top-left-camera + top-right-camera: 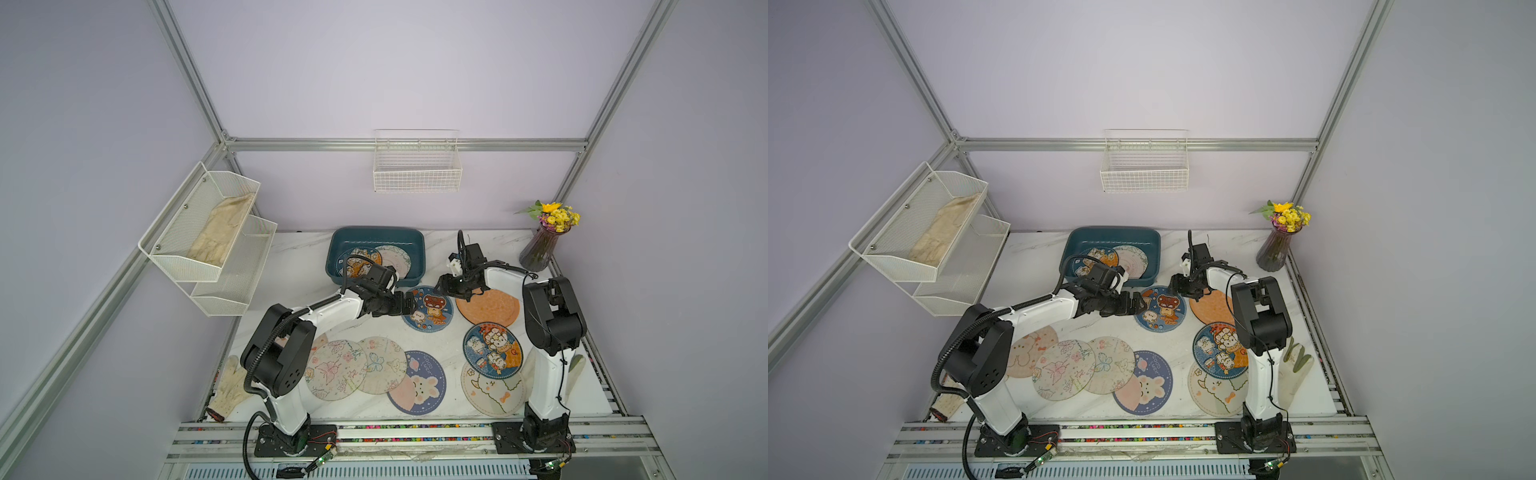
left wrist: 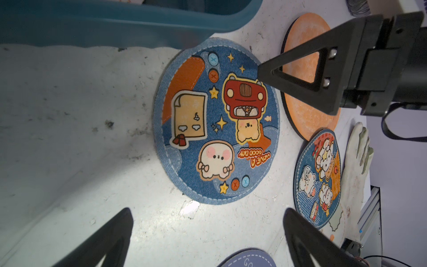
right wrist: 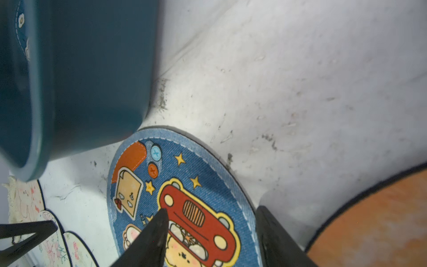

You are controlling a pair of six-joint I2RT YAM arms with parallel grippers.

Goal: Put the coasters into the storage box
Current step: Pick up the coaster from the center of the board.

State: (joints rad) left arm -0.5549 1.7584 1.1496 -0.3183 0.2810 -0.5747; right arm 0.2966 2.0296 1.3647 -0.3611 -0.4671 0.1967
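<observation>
Two coasters (image 1: 358,261) in storage box (image 1: 376,230), vase (image 1: 536,254), gloves (image 1: 231,385) around

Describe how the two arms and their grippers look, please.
The left arm and right arm have white shells with bulky black joints. A black ribbed hose loops beside the left one; a thin black cable runs along the right. The left gripper and right gripper carry matte black fingers: hollow triangular frames tapering to narrow tips.

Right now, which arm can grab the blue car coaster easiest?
Probably the right: the right fingers straddle the rim of the blue car coaster; the left fingers, open, sit short of it.
</observation>
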